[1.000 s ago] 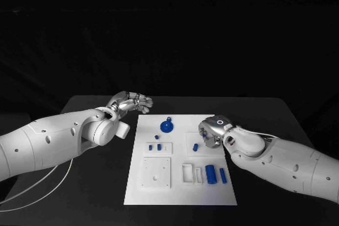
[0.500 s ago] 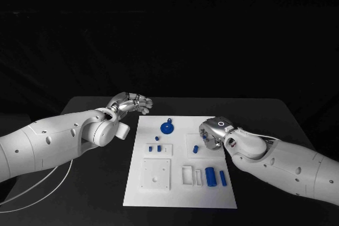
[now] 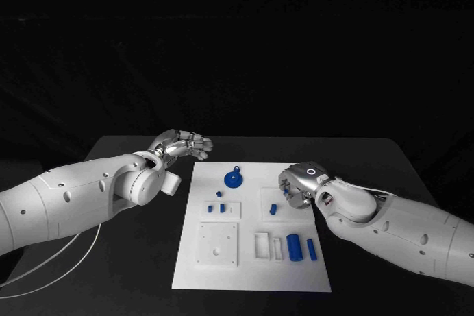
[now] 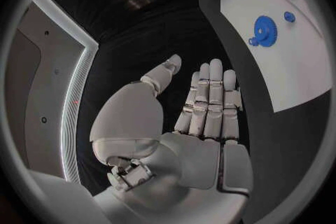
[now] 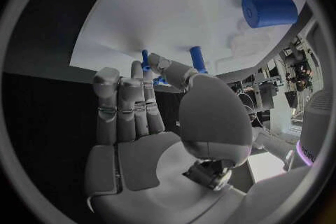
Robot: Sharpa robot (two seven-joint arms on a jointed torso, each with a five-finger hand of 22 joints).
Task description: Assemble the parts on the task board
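The white task board (image 3: 252, 268) lies in the middle of the black table. On it are a blue gear (image 3: 233, 177), a small blue peg (image 3: 274, 208), two short blue pieces (image 3: 216, 207) in a white block, and two blue cylinders (image 3: 300, 246). My left hand (image 3: 183, 144) hovers off the board's far left corner, fingers straight and holding nothing (image 4: 203, 106). My right hand (image 3: 297, 184) hangs over the board's right edge beside the peg, holding a small blue piece. The gear (image 4: 264, 29) shows ahead of the left hand's fingers, and a thick cylinder (image 5: 269, 9) lies beyond the right hand's fingers.
A square white plate (image 3: 217, 242) and a small white frame (image 3: 263, 245) sit on the board's near half. A white cable (image 3: 59, 261) trails under the left arm. Black table (image 3: 375, 158) surrounds the board on all sides.
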